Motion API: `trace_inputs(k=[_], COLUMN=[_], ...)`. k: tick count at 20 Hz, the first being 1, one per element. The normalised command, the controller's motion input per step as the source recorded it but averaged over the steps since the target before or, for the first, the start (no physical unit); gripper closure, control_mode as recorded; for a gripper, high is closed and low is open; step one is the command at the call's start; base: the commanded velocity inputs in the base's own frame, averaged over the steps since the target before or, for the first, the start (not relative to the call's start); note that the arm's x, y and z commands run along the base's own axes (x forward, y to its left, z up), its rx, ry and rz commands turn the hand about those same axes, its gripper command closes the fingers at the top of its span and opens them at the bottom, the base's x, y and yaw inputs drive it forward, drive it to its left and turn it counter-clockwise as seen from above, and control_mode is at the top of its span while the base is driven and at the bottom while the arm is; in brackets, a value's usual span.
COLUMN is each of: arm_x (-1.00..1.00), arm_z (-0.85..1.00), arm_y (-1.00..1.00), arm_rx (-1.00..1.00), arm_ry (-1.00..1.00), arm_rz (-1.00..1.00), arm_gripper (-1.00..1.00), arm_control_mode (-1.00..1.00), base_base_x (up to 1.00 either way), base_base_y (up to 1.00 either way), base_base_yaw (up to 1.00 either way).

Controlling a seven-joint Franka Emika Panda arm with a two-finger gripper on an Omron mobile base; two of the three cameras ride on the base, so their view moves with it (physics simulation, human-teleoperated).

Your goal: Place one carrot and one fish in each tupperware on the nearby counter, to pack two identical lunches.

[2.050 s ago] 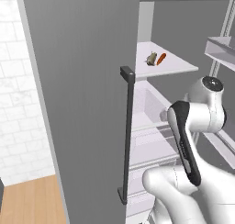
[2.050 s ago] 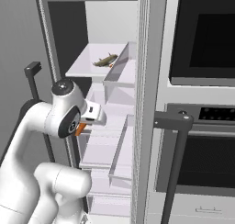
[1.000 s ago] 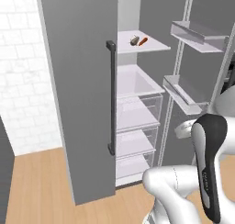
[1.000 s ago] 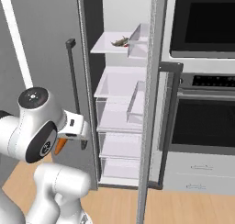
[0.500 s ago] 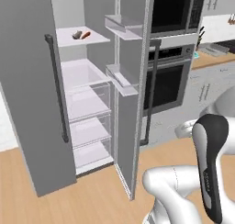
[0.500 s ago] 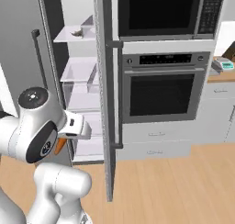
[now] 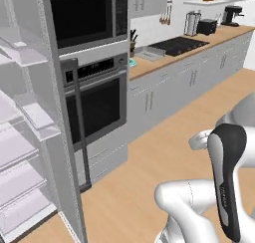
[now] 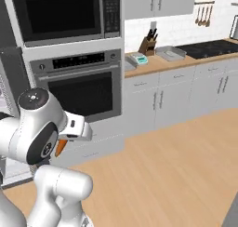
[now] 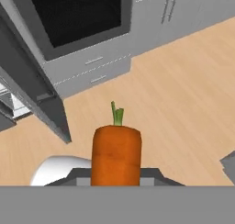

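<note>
We see the gripper [image 8: 62,146] pinching one carrot [image 9: 115,153], held above plank floor [image 9: 183,94], with two grey tupperwares [image 8: 170,52] far off on the counter [image 8: 186,57].

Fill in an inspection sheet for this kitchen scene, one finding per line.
Surface: long light-tan wooden counter beyond the ovens.
Job's things: orange tapered carrot held at the hand; two shallow grey rectangular tupperware trays on the counter.
Clutter: small white kitchen scale with teal display, knife block.
Grippers: gripper fingers shut on the carrot.
Cables: nothing seen.
Surroundings: black wall ovens, open fridge door, plank floor.
</note>
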Motion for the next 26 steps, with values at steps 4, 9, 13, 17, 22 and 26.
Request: trace_inputs(k=[4, 9, 13, 17, 22, 26], arm_x=[0.0, 0.0, 0.0, 0.0, 0.0, 0.0], arm_z=[0.0, 0.0, 0.0, 0.0, 0.0, 0.0], arm_y=[0.0, 0.0, 0.0, 0.0, 0.0, 0.0], arm_rx=[0.0, 0.0, 0.0, 0.0, 0.0, 0.0], arm_ry=[0.0, 0.0, 0.0, 0.0, 0.0, 0.0], arm_rz=[0.0, 0.0, 0.0, 0.0, 0.0, 0.0], arm_gripper=[1.0, 1.0, 1.0, 1.0, 1.0, 1.0], arm_control_mode=[1.0, 1.0, 1.0, 1.0, 1.0, 1.0], base_base_x=[1.0, 1.0, 1.0, 1.0, 1.0, 1.0], base_base_y=[-0.47, -0.04, 0.0, -0.11, -0.5, -0.59], base_base_yaw=[-0.39, -0.07, 0.0, 0.0, 0.08, 0.16])
